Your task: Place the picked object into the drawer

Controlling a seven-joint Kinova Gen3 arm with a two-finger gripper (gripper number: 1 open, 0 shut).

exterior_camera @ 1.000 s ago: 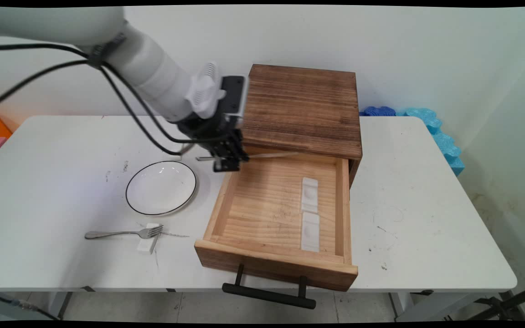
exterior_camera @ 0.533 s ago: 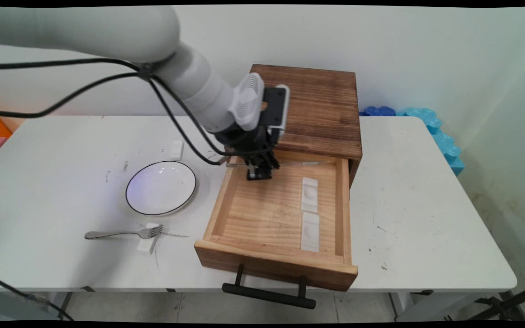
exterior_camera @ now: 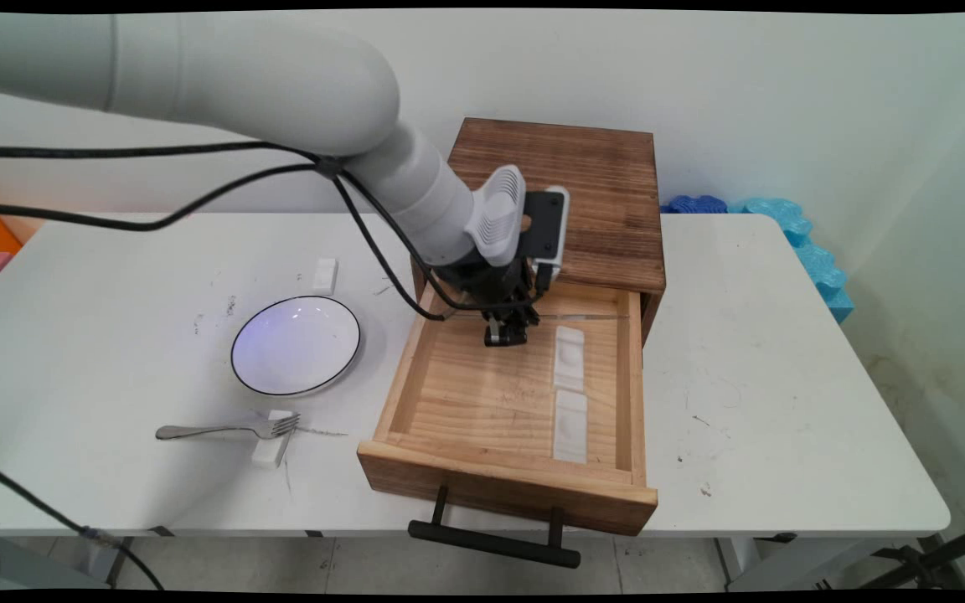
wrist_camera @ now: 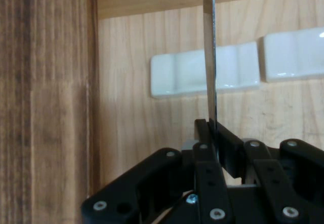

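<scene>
My gripper [exterior_camera: 506, 337] hangs over the back part of the open wooden drawer [exterior_camera: 499, 490], shut on a thin metal knife [exterior_camera: 587, 316]. The knife lies level, its blade pointing toward the drawer's right wall. In the hand view the blade [wrist_camera: 210, 57] runs straight up from the shut gripper [wrist_camera: 211, 130], crossing over a white cutlery rest [wrist_camera: 177, 74]. A second rest [wrist_camera: 293, 54] lies beside the first. In the main view the two rests [exterior_camera: 569, 358] [exterior_camera: 570, 425] lie end to end on the drawer floor, just right of the gripper.
The dark wooden cabinet [exterior_camera: 566, 193] stands behind the drawer. A white plate [exterior_camera: 296, 344] sits left of it, with a fork [exterior_camera: 227, 430] resting on a white block [exterior_camera: 271, 448] and another block [exterior_camera: 325, 275] nearby. Blue foam [exterior_camera: 792, 234] lines the back right corner.
The arm has carried the knife to the right, from above the drawer's back left corner to over its back middle, and a little lower.
</scene>
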